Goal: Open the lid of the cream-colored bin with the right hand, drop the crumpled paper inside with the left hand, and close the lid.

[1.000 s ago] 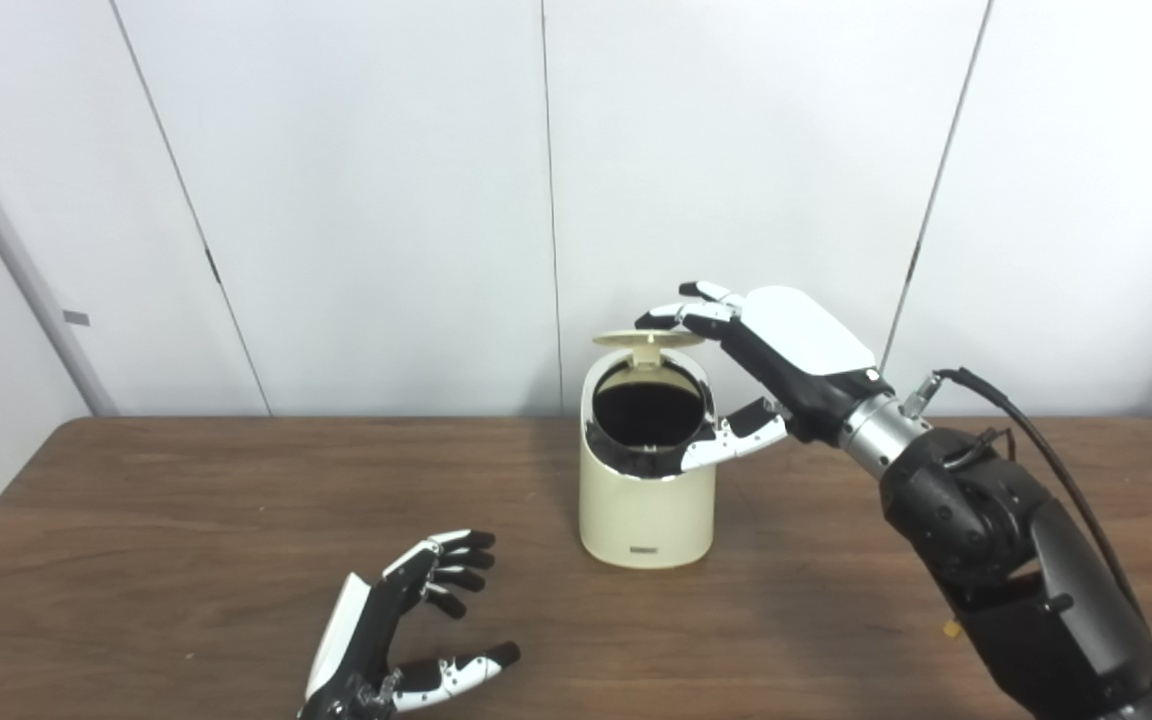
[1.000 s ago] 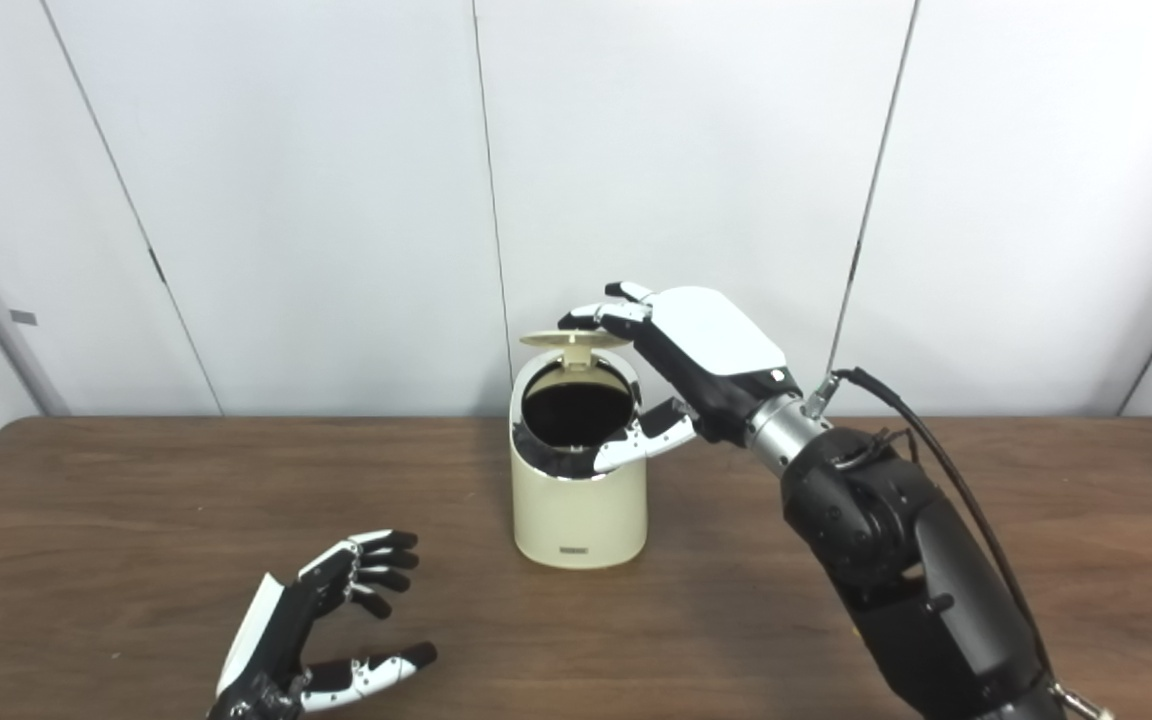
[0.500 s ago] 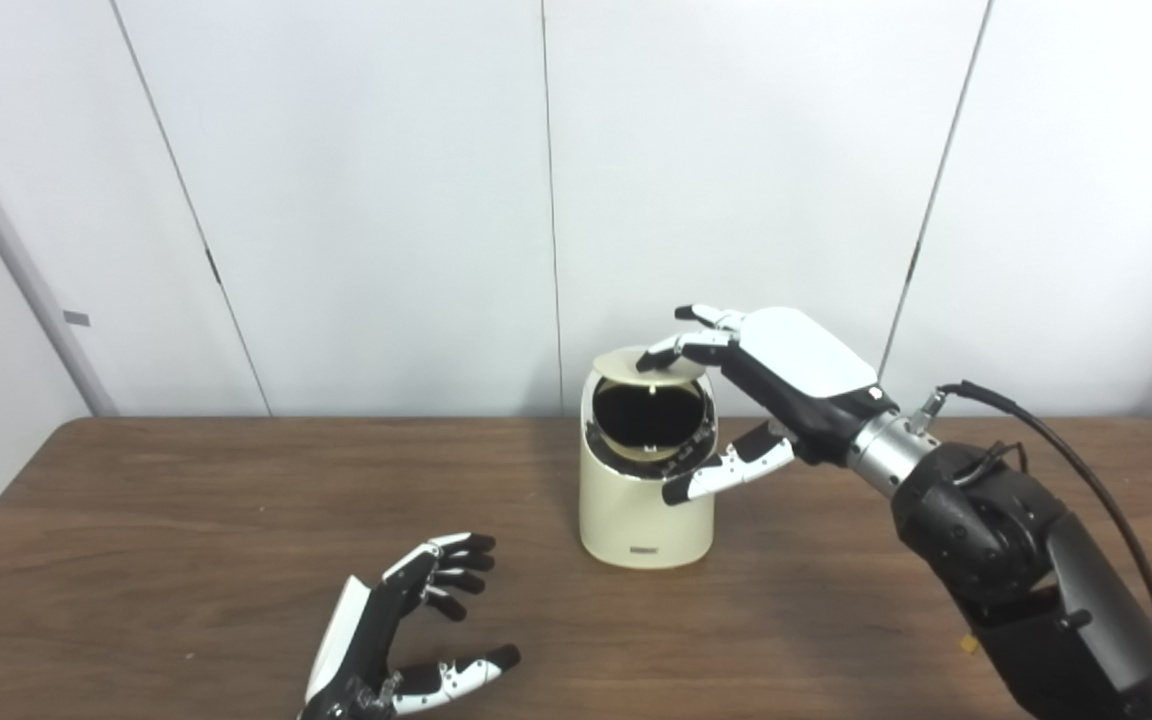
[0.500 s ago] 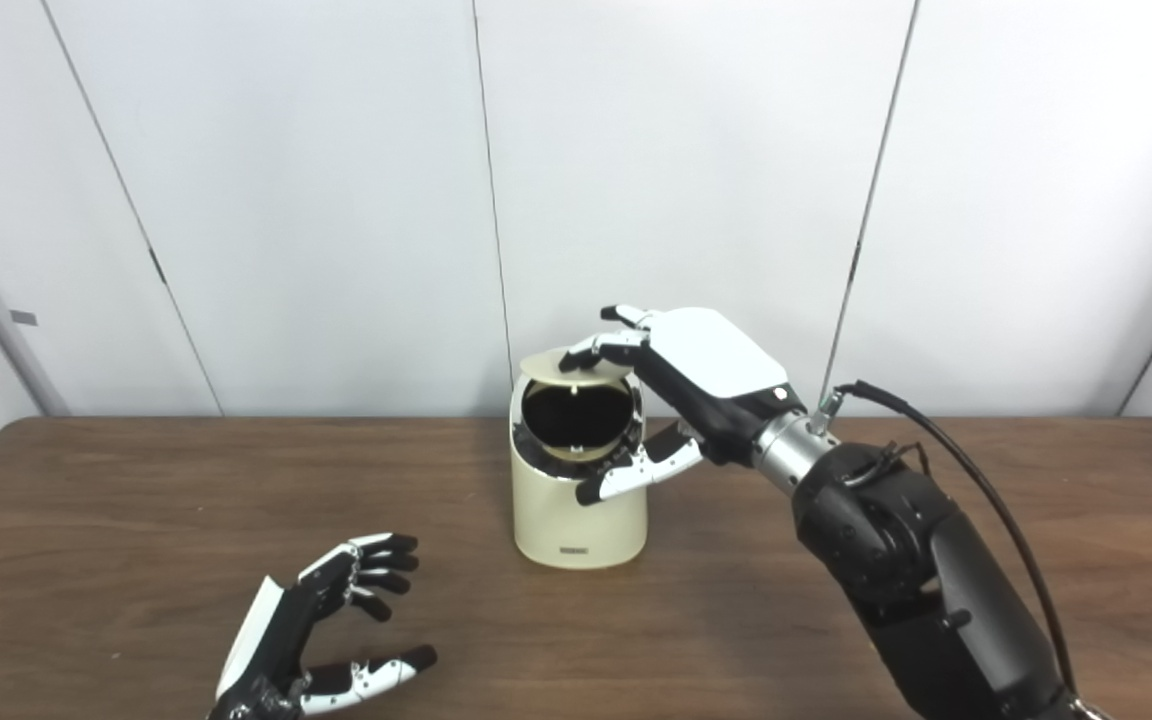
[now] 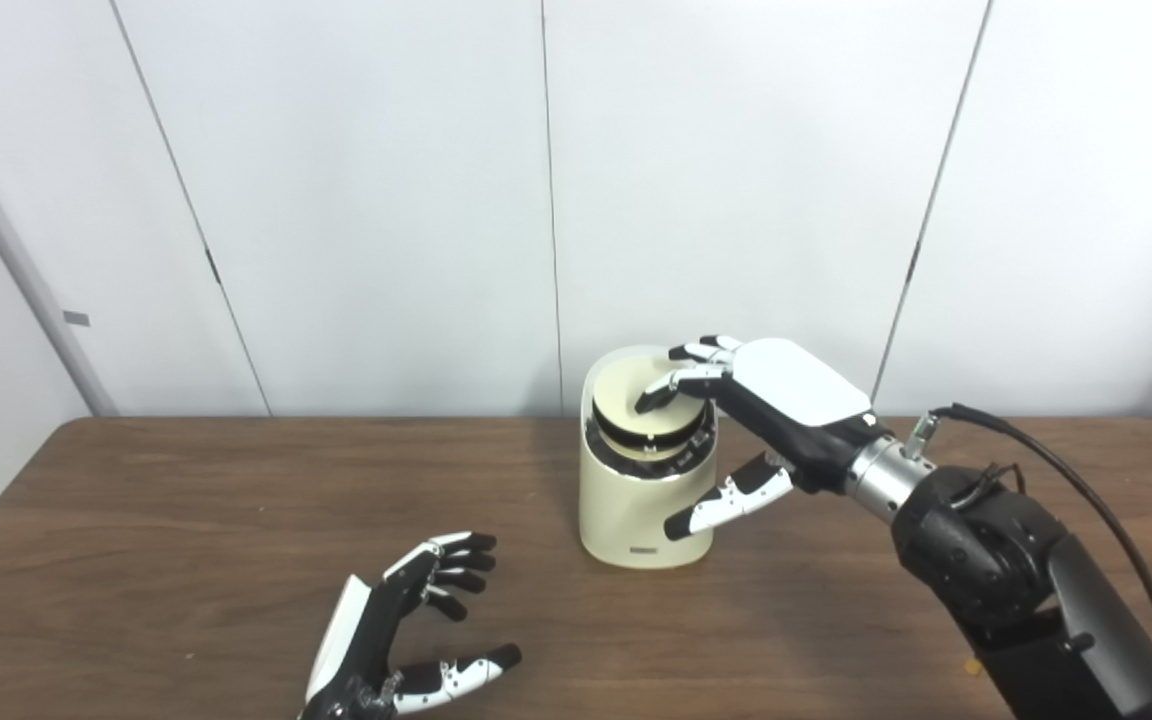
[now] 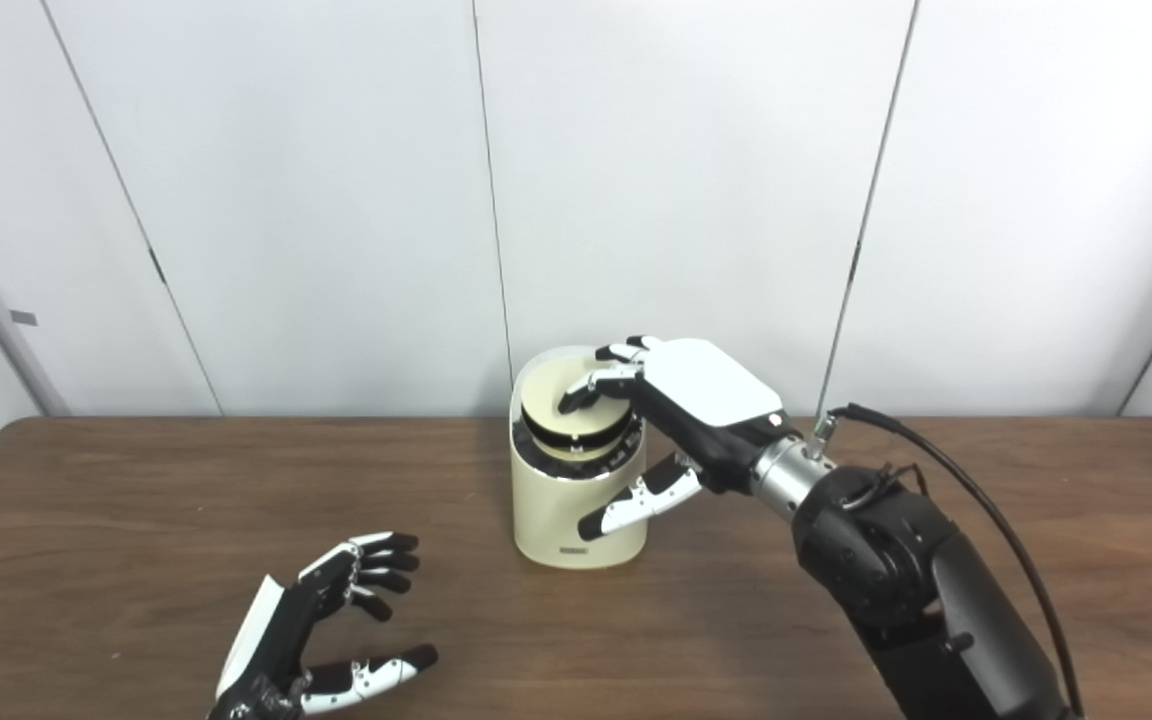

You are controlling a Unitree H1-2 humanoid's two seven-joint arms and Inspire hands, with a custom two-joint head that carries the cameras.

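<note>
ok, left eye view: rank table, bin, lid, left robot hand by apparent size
1. table
2. bin
3. left robot hand, though nearer the camera, so close to the bin
4. lid

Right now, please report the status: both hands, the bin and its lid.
Right hand open, fingers pressing lid down, small gap left. Left hand open, empty, near table. Cream bin upright. No crumpled paper visible. Nothing in the way.

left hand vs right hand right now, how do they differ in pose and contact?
The right hand is raised at the bin, fingertips on the lid; the left hand sits low over the table, touching nothing visible. The right hand faces palm down, the left hand is turned sideways, white back to the left. Both are open and hold nothing.
</note>
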